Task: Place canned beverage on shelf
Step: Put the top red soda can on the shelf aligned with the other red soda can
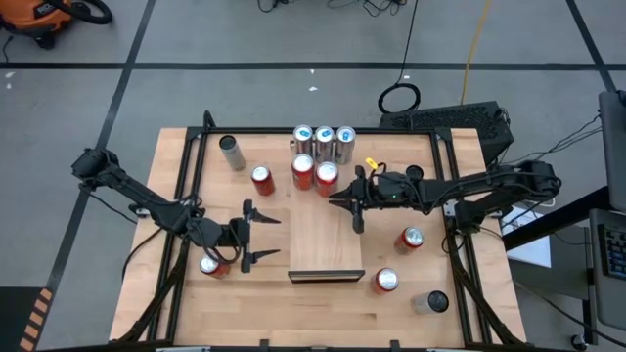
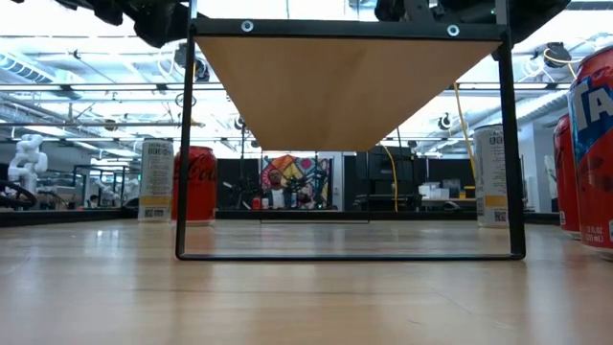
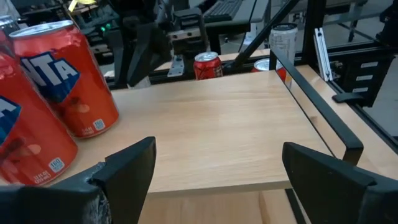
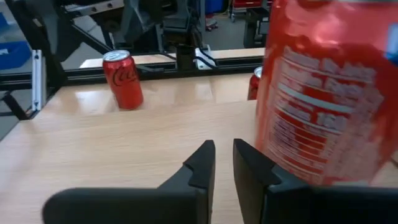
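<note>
The shelf (image 1: 326,235) is a pale wood panel raised on a black frame (image 2: 184,144). Its far end bears three silver cans (image 1: 324,137) and two red cans (image 1: 303,171), all upright on their bases. My right gripper (image 4: 224,165) hovers over the shelf's right side, shut, with nothing between its fingers. The nearer red can (image 4: 323,93) stands right beside it. At the shelf's left edge my left gripper (image 3: 217,180) waits, open and bare, pointing across the panel (image 3: 211,130). My right gripper's fingers stand close against the side of the nearer red can (image 4: 292,155). Whether the outer side of a finger (image 4: 255,168) touches the can I cannot tell.
Loose cans stand on the table around the shelf: a red one (image 1: 213,264) by my left gripper, a red (image 1: 262,179) and a silver one (image 1: 231,152) at far left, two red (image 1: 411,238) and a silver one (image 1: 430,301) at near right. The shelf's near half is bare.
</note>
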You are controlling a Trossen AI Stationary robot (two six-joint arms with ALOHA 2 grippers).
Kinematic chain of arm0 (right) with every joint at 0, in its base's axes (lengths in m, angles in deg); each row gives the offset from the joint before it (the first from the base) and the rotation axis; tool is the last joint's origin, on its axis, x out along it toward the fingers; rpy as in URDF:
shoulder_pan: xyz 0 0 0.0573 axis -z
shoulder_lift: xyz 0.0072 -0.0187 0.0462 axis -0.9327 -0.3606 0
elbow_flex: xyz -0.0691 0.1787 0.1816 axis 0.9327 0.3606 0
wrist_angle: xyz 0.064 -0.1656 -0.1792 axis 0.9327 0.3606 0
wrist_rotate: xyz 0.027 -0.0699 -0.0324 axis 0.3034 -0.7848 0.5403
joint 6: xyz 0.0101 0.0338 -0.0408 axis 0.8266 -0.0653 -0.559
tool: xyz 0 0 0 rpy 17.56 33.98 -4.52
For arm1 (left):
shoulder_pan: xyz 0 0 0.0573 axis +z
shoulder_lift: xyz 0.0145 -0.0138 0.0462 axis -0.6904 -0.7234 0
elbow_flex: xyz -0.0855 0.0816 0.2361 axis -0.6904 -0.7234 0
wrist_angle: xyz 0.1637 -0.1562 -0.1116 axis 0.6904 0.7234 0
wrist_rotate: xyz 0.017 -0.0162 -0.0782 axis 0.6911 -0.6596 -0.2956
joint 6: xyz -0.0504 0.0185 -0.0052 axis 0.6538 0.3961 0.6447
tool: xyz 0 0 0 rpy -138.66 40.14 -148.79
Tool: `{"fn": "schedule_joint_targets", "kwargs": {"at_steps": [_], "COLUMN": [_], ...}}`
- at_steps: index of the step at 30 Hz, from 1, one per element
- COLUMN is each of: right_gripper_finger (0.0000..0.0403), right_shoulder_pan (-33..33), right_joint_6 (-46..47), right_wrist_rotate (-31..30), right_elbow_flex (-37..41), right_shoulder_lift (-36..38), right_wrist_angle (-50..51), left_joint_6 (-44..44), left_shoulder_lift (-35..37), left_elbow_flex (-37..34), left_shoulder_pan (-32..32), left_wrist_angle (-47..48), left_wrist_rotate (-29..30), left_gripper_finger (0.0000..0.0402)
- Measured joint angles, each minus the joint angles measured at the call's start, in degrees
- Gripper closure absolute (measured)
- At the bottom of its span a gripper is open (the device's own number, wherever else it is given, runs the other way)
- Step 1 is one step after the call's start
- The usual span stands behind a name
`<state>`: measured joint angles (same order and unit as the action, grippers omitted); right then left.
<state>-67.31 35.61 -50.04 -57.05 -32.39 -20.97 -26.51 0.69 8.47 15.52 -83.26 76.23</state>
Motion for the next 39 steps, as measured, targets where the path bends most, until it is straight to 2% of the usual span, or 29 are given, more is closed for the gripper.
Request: {"fn": "schedule_joint_targets", "kwargs": {"at_steps": [8,39], "right_gripper_finger": [0.0381,0.0381], "right_shoulder_pan": [0.7,3.0], "right_joint_6": [-0.21,-0.2], "right_wrist_rotate": [-0.74,-1.79], "right_elbow_flex": [0.0,0.0], "right_shoulder_lift": [0.07,0.09], "right_wrist_angle": [0.72,2.86], "left_joint_6": [0.15,-0.22], "left_shoulder_lift": [0.0,0.02], "left_elbow_flex": [0.0,-0.04], "left_shoulder_pan": [0.0,0.0], "left_wrist_angle": [0.08,0.58], "left_wrist_rotate": [0.01,0.0], "left_gripper_finger": [0.0055,0.0055]}}
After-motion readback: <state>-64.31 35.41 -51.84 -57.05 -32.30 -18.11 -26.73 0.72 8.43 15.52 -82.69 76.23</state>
